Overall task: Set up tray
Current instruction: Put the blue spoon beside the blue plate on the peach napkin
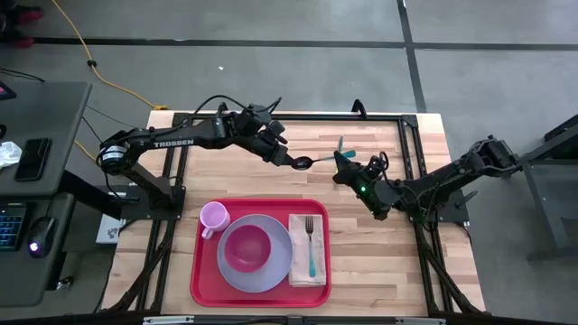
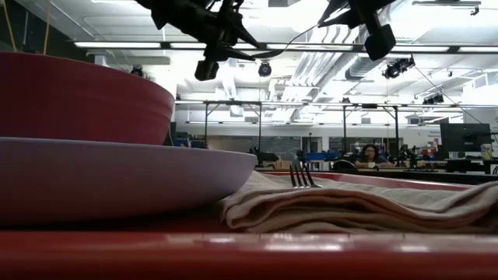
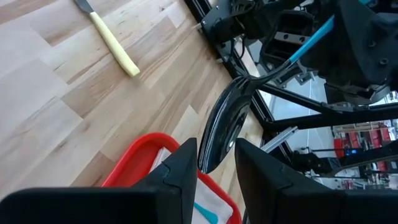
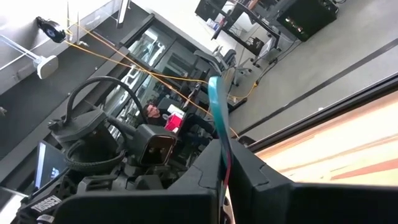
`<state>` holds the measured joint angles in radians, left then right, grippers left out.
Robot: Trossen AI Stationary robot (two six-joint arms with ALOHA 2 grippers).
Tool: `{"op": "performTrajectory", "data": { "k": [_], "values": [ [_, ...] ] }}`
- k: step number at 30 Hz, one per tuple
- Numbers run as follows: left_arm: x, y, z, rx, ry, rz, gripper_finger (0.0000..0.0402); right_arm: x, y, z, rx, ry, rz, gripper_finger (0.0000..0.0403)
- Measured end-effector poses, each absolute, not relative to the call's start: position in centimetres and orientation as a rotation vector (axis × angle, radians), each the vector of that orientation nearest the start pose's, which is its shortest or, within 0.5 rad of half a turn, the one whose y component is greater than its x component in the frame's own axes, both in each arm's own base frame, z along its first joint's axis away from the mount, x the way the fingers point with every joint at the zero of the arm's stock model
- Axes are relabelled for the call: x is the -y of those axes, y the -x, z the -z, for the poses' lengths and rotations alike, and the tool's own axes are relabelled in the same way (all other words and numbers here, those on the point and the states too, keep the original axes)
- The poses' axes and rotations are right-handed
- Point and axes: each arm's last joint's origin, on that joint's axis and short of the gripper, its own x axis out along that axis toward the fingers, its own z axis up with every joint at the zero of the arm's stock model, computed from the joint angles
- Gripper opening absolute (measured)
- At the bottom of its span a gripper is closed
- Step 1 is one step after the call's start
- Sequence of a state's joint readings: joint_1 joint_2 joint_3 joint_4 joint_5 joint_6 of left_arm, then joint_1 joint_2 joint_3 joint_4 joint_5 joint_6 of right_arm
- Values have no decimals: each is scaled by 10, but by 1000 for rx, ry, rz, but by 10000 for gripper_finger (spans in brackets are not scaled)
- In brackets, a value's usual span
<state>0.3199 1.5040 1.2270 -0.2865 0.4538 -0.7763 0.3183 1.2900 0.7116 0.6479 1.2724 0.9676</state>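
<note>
Tray (image 1: 199, 271): near table edge, holding plate (image 1: 280, 266) with bowl (image 1: 247, 246), cup (image 1: 213, 217), napkin (image 1: 305, 266) and fork (image 1: 310, 244).
Left gripper (image 1: 291, 161): above table beyond tray, fingers partly apart around spoon (image 1: 312, 161) bowl.
Right gripper (image 1: 343, 167): clamped on spoon's teal handle.
Knife (image 3: 115, 46): on bare wood.

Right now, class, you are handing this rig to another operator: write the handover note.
Right end effector: shut on the teal handle of the spoon, held above the table.
Left end effector: at the spoon's bowl; grip unclear.
Done: the tray holds the mug, the bowl on the plate, and the fork on the napkin.
Left: the spoon and the yellow-handled knife, which lies on the table.
</note>
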Motion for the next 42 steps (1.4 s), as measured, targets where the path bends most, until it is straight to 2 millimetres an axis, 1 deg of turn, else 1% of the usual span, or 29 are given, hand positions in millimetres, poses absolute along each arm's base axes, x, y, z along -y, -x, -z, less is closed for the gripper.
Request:
{"op": "performTrajectory", "data": {
  "k": [19, 28, 32, 42],
  "values": [
    [-92, -321, -308, -554, 983, -83, 138, -54, -256, -279, 526, -933, 894, 0],
    [-93, -321, -308, -546, 979, -85, 138, -44, -259, -280, 534, -940, 887, 0],
    [-93, -321, -308, -543, 975, -95, 138, -41, -260, -281, 544, -948, 875, 0],
    [-94, -321, -307, -545, 969, -109, 138, -41, -259, -289, 559, -915, 862, 0]
  ]
}}
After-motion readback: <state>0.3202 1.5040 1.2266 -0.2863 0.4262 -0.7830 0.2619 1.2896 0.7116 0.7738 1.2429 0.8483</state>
